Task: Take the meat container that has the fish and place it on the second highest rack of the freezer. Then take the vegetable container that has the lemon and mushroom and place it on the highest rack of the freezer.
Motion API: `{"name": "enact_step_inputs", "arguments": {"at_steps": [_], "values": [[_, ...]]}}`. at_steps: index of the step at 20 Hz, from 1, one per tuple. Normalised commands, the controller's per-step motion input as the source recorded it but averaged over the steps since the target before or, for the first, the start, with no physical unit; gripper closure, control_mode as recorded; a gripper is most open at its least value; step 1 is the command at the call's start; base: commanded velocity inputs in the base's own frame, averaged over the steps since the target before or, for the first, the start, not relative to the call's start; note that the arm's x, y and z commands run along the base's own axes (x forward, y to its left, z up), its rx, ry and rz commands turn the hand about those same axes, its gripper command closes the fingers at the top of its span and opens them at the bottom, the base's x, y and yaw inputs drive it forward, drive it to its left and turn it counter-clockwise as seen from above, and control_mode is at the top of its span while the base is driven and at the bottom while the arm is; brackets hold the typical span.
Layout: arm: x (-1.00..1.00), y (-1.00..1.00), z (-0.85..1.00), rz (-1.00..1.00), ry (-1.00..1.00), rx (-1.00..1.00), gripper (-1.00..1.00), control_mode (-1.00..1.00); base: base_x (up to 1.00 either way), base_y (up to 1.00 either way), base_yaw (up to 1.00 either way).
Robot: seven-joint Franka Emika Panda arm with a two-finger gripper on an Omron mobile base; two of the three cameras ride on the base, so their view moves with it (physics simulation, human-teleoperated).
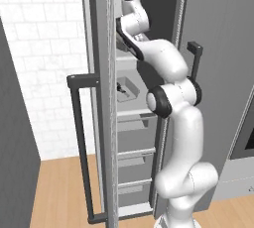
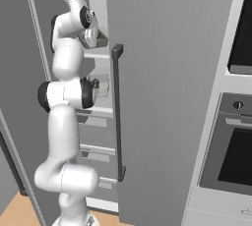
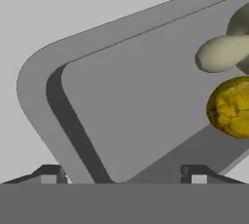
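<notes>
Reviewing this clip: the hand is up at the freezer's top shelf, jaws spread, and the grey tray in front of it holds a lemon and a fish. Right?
Not quite. The hand view shows the grey tray holding the lemon and a pale mushroom, not a fish. The rest stands: the hand is up at the freezer's top shelf, jaws spread.

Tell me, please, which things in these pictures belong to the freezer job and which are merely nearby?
Part of the job:
freezer
vegetable tray with lemon and mushroom
fish tray on a lower shelf
gripper, jaws apart at the vegetable tray's rim

Merely nearby:
oven
tiled wall
wooden floor
</notes>
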Motion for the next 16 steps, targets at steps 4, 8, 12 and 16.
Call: {"name": "enact_step_inputs", "arguments": {"at_steps": [4,8,12,16], "values": [[-0.09,-0.02,-0.43,0.0,-0.21,-0.12,-1.0,-1.0,0.0,0.0,0.0],[-0.54,-0.74,-0.07,0.0,-0.1,0.17,-1.0,-1.0,0.0,0.0,0.0],[-0.87,-0.73,-0.16,0.0,-0.18,0.28,-1.0,-1.0,0.0,0.0,0.0],[-1.0,-0.01,-0.73,0.0,-0.22,0.03,-1.0,-1.0,0.0,0.0,0.0]]}}
